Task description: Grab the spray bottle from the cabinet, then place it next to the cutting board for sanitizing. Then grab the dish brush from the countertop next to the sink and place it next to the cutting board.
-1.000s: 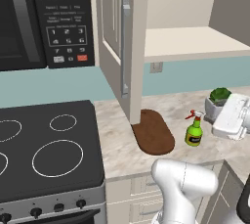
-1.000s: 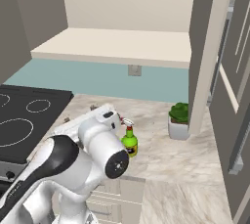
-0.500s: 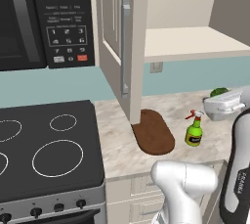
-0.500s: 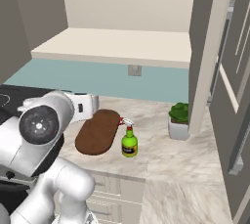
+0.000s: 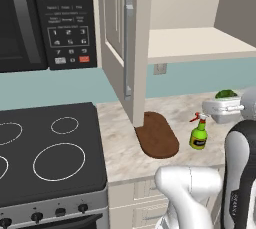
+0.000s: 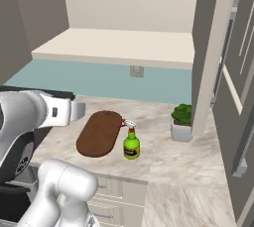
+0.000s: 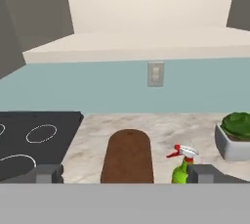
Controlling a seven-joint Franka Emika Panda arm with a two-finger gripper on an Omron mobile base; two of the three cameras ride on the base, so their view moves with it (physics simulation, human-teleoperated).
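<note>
The gripper (image 7: pixel 124 174) is held spread wide at the bottom of the hand view, nothing between its fingertips (image 7: pixel 48 173). The spray bottle (image 6: pixel 131 144) stands upright at frame centre, just beside the cutting board (image 6: pixel 99 133), on the countertop (image 6: pixel 163 156).

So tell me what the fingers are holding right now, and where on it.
Nothing is held. The fingers stand wide apart with only air between them, and the bottle stands free on the countertop beside the board.

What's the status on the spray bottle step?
Pincer open, empty. Spray bottle upright on countertop beside cutting board. Nothing in the way.
</note>
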